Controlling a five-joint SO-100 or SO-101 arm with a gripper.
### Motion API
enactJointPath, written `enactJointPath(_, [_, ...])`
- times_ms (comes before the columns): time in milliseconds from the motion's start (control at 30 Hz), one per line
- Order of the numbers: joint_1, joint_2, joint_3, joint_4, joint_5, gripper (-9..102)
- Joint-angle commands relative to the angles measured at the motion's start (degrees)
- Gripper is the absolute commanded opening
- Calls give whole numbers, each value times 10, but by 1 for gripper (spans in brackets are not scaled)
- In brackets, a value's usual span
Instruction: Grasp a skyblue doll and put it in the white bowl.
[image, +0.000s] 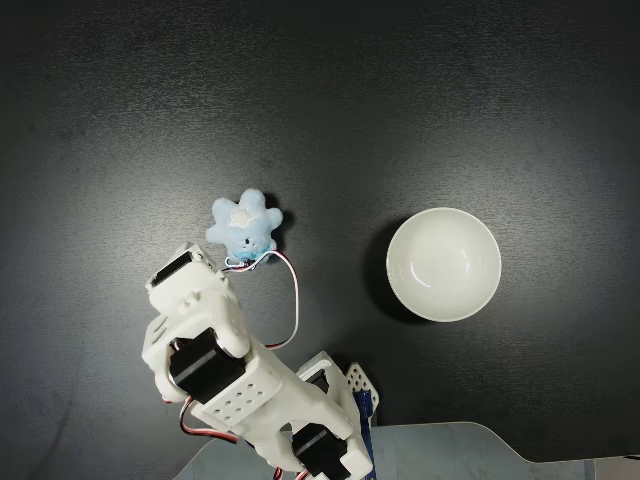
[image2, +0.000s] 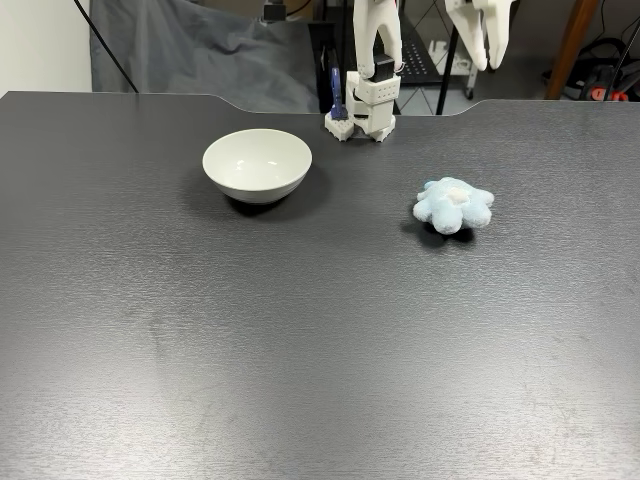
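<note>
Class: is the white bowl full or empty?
Empty. The bowl shows a bare white inside in both fixed views; the doll lies apart on the table.

From where I sit, the gripper (image2: 484, 40) is cut off by the top edge in a fixed view, but its fingertips show the jaws nearly shut. In the other fixed view the arm (image: 235, 375) covers the gripper and a thin cable crosses the near rim of the skyblue doll (image: 245, 224). The arm's base (image: 340, 440) runs off the bottom edge, below the doll.
</note>
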Motion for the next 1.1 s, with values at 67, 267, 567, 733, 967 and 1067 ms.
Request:
enactJointPath(67, [-4,4,-4,29,-4,11])
enactJointPath(267, [-4,3,1,30,-4,35])
enactJointPath(567, [1,-65,75,32,-4,86])
enactJointPath(733, [4,-70,166,31,-4,99])
enactJointPath(967, [4,-77,239,29,-5,99])
enactJointPath(1067, [4,-123,236,29,-5,99])
